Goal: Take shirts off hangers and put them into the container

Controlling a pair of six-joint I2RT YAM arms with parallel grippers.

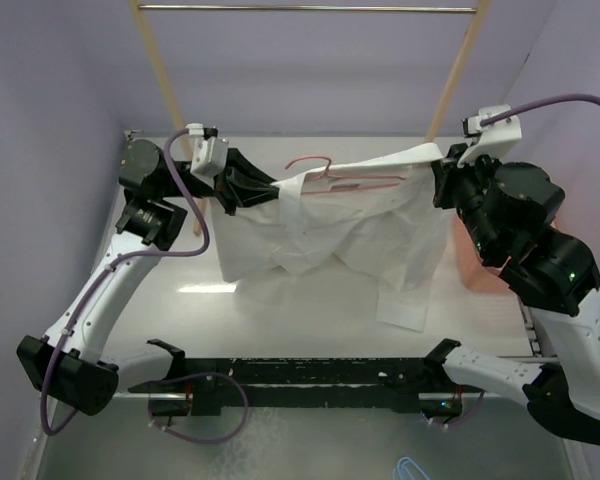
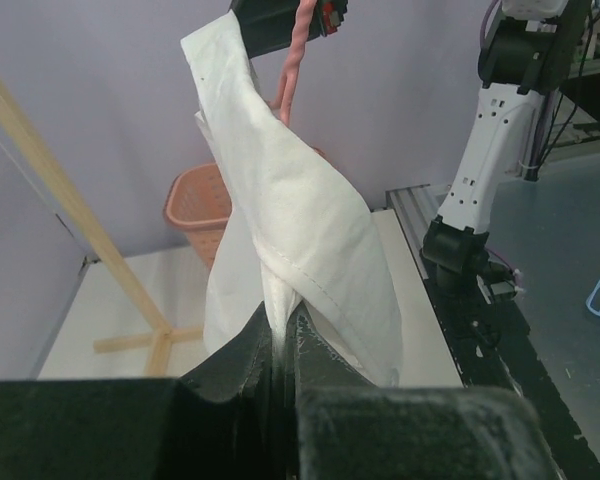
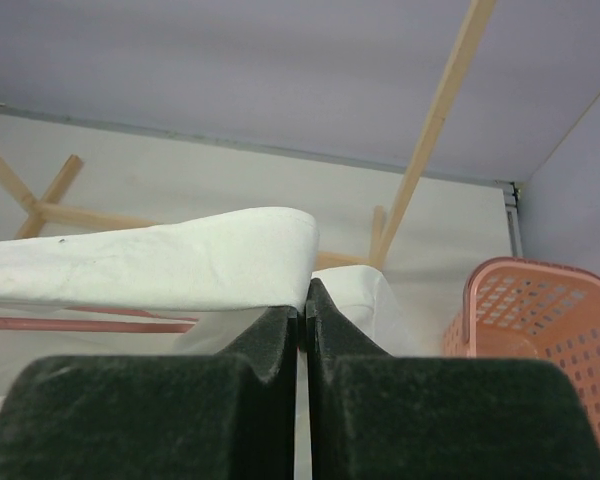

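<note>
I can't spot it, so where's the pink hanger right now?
In the top view the pink hanger is at the back middle, tucked in the top edge of the white shirt stretched between the left gripper and right gripper.

Plain matte lavender walls (image 1: 310, 80) at back + both sides. Smooth white rectangular table top (image 1: 280, 320) fills the middle; its back edge meets the rear wall, its left edge sits close to the left wall. Light-wood clothes rack (image 1: 158, 70) w/ two slanted uprights stands along the back edge, w/ a thin silver metal rail (image 1: 305, 9) across the top btwn them. Its crossed wooden feet (image 3: 50, 205) lie flat on the surface nr the back-left corner. Short stretch of ribbed silver aluminium profile (image 1: 527, 325) shows at the right edge. Smooth grey-blue floor (image 2: 570, 210) lies past the near edge. Light is even + diffuse; one pale glare patch (image 1: 208, 288) sits left of centre on the top.
</note>
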